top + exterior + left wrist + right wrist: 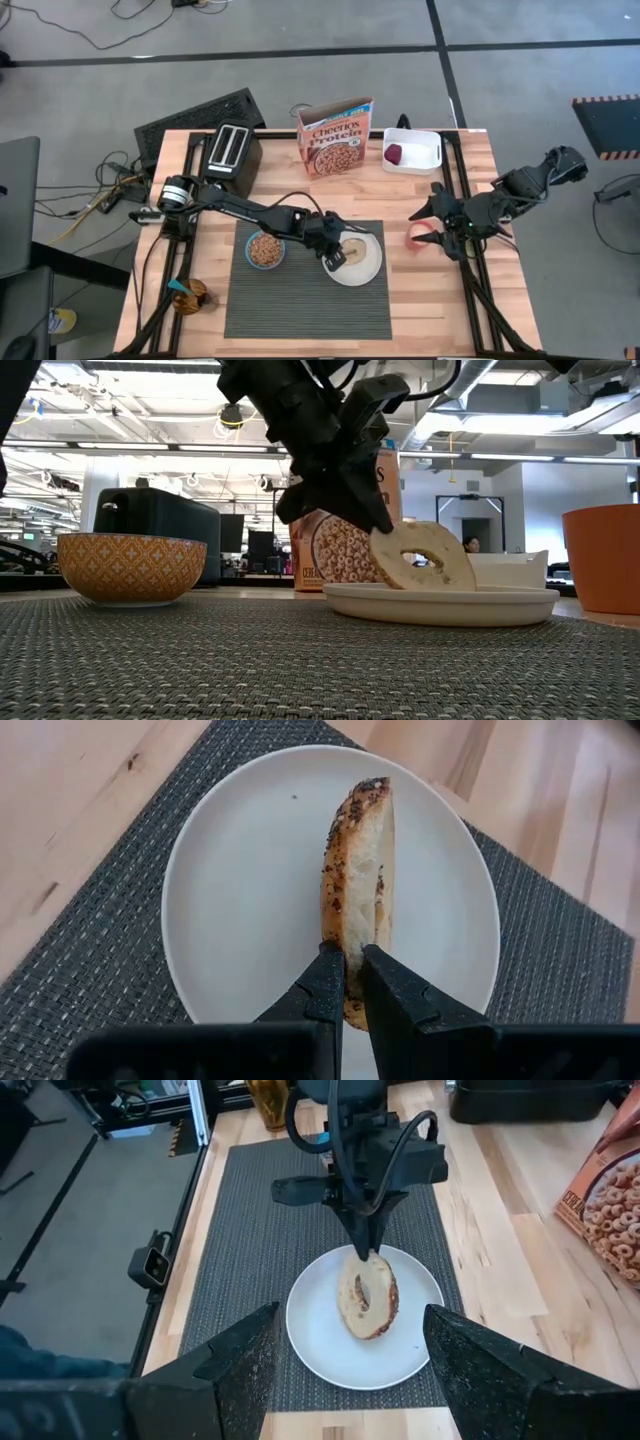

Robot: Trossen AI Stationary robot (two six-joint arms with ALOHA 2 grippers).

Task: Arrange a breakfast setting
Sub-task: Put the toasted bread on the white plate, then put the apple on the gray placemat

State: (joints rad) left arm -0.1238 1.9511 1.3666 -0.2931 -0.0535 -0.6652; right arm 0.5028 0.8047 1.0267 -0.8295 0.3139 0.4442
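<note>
Bagel [358, 890] is the thing in play now: the left gripper [352, 960] has its two fingers closed narrowly on the bagel's upper edge and holds it on its edge, tilted, with the bottom touching the white plate [240, 910]. In the low view the bagel [425, 556] leans to the right on the plate [440, 603], and the gripper [372, 525] comes down to it from above. One side of the bagel is brown with dark seeds, the other is pale.

The plate lies on the right part of the dark grey placemat [300, 300], near its far right corner. The small bowl [265, 250] stands on the same placemat just to the left of the plate, apart from it; in the high view it is blue at the rim and filled with tan cereal, while the low view shows an orange pattern on its wall. The left arm reaches across the table from the left, above the bowl.

At the near left edge of the table, off the placemat, a small amber object [188, 295] lies; I cannot tell what it is.

The right gripper [432, 215] waits over the right side of the table with its fingers [235, 1355] wide apart and nothing between them, just beside a pink object [420, 237].

Farther back stand a black toaster [230, 150], a cereal box [335, 138] and a white container [412, 150] with a dark-red fruit [394, 153] in it.
</note>
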